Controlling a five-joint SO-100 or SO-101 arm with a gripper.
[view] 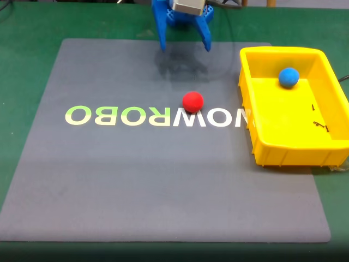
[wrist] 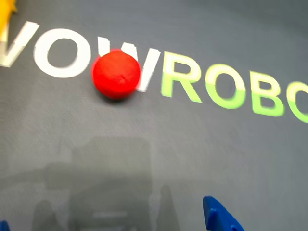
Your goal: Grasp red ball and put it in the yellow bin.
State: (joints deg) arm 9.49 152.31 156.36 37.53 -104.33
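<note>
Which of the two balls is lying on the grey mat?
The red ball, resting on the white letters of the mat. The blue ball instead lies inside the yellow bin.

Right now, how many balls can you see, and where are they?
2. The red ball sits on the grey mat by the white W. The blue ball lies inside the yellow bin. None looks hidden.

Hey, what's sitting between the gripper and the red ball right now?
Nothing. In the fixed view, bare grey mat, darkened by the arm's shadow, separates the open gripper from the red ball. The wrist view shows the same bare stretch.
</note>
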